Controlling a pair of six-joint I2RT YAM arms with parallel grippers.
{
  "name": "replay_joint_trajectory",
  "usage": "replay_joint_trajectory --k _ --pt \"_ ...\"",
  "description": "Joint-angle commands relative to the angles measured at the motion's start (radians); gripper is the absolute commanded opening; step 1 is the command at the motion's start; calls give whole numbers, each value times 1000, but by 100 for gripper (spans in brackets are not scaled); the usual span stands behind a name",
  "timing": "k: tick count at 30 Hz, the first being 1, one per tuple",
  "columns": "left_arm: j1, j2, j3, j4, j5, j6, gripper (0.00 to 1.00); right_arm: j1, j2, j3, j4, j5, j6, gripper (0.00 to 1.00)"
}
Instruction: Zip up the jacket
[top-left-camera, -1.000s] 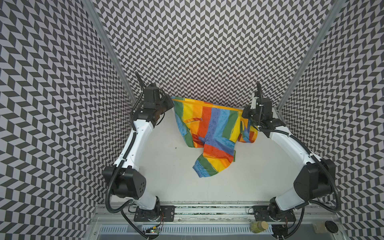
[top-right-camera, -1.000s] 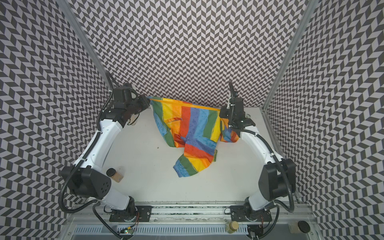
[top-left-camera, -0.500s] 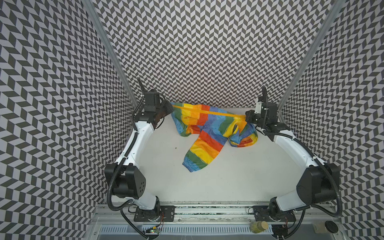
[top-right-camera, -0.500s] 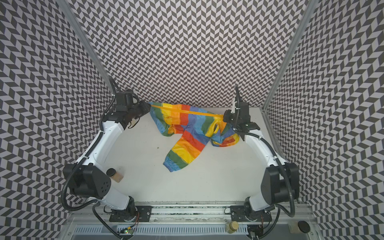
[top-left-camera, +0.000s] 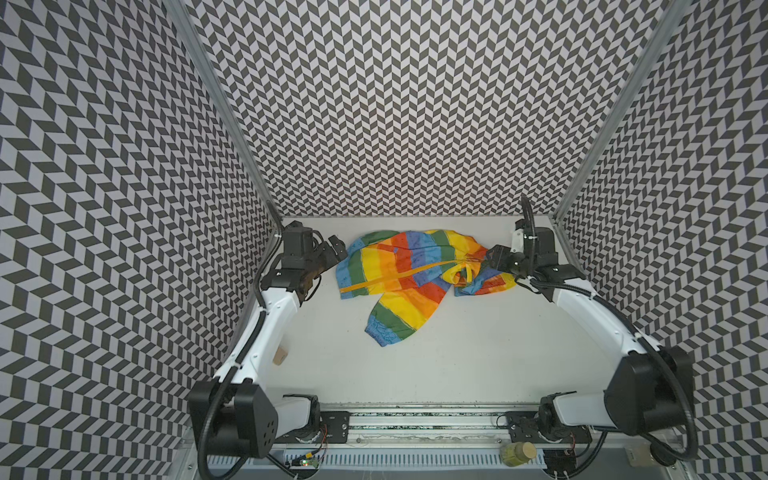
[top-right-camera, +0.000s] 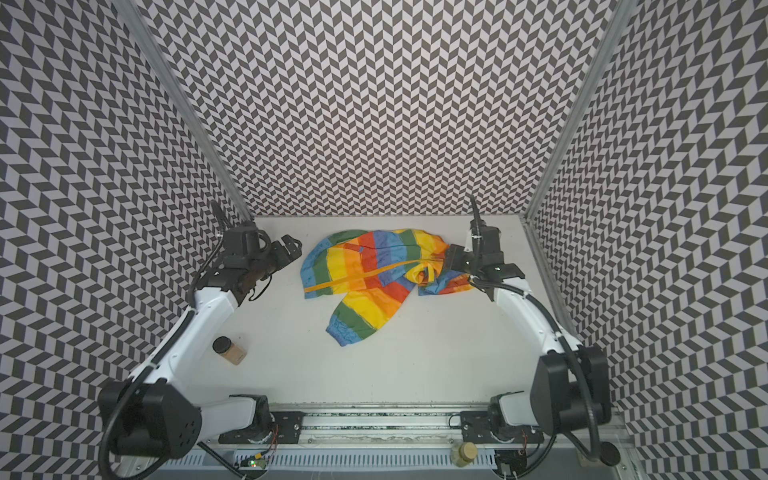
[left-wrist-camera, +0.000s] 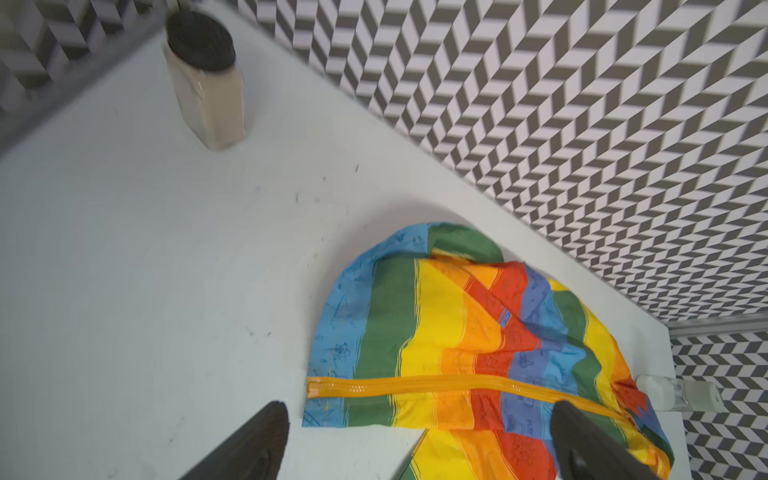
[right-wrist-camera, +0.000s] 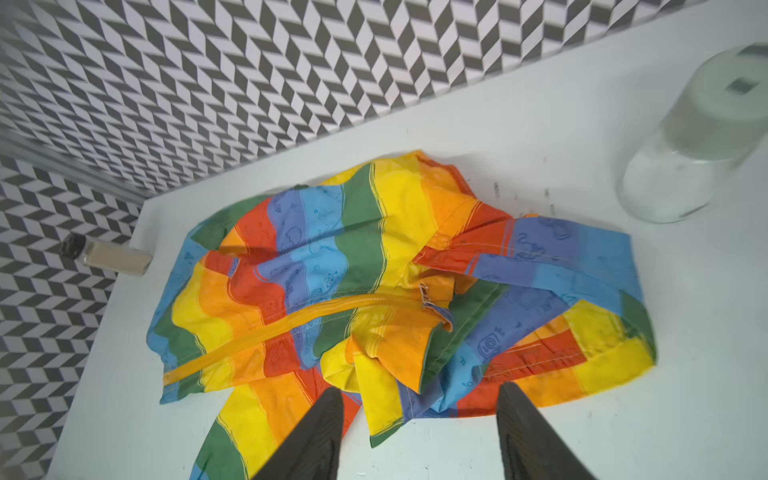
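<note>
COLOUR ON WHITE: The jacket (top-left-camera: 409, 270) lies crumpled at the back of the tabletop (top-left-camera: 457, 357), between the two arms, with one sleeve (top-left-camera: 399, 320) trailing toward the front. We find the left end effector (top-left-camera: 336, 252) spread wide and empty just beside the hem (left-wrist-camera: 326, 413). The right end effector (top-left-camera: 492, 261) is also open, holding nothing, at the opposite, bunched end.

The orange zipper (left-wrist-camera: 436, 384) looks joined along the stretch we can see. Its pull (right-wrist-camera: 424, 296) sits among folds, and we cannot tell whether the last part beyond it is shut.

We judge the chief risk from here to be a pinch that takes loose cloth instead of the pull, because the folds crowd it. With neither end held, the thin fabric could also slide or bunch under a tug and jam the pull.
</note>
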Motion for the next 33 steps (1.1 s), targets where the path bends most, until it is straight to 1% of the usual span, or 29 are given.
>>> replay_joint_trajectory --k 1,2,3,4,5,6,7,8,9,10,11,12,13,14,16,18,20,25,27,30,31,32,33 --pt "7 -131 -58 174 -82 120 100 -6 -124 -56 10 270 35 70" --pt "7 -154 -58 171 -99 139 100 -6 -157 -73 7 313 41 75" --pt "7 -165 -44 152 -121 152 100 -6 -189 -89 7 328 50 75" --pt "7 -171 -18 113 -153 166 100 -6 -225 -114 9 349 70 73" --pt "7 -173 4 69 -197 157 100 -6 -258 -167 61 392 102 73" --pt "8 -174 3 60 -230 148 100 -6 -293 -213 115 442 128 72" --pt "8 -181 -27 99 -267 156 97 -8 -333 -271 178 466 127 73" --pt "8 -192 -69 158 -295 145 92 -9 -374 -324 253 454 58 78" --pt "8 -207 -117 220 -311 135 88 -9 -406 -367 324 415 -27 80" --pt "7 -223 -196 326 -314 146 86 -9 -438 -408 392 369 -106 81" --pt "7 -233 -285 459 -299 178 85 -9 -459 -450 451 341 -158 83" --pt "8 -234 -359 562 -278 213 84 -9 -461 -478 501 344 -196 82" --pt "7 -225 -424 654 -261 240 85 -9 -449 -501 545 367 -227 82" --pt "8 -199 -461 702 -265 246 85 -9 -428 -509 558 396 -253 82" --pt "2 -144 -480 704 -293 268 87 -9 -374 -497 517 435 -305 82" --pt "-19 -89 -485 706 -348 315 89 -7 -306 -504 524 467 -334 82" --pt "-47 -32 -484 719 -409 389 91 -7 -236 -529 575 471 -350 83" --pt "-53 130 -480 732 -468 456 93 -6 -108 -577 678 466 -347 84" --pt "-52 190 -496 770 -467 483 94 -6 -72 -612 767 453 -360 85" --pt "-53 274 -537 919 -458 511 97 -6 -4 -700 984 449 -369 86" --pt "-53 268 -502 831 -442 510 98 -6 29 -717 1050 446 -371 86" --pt "-52 279 -507 861 -430 528 98 -7 58 -729 1098 445 -370 86" --pt "-53 294 -552 977 -432 557 98 -7 101 -745 1170 438 -372 87"
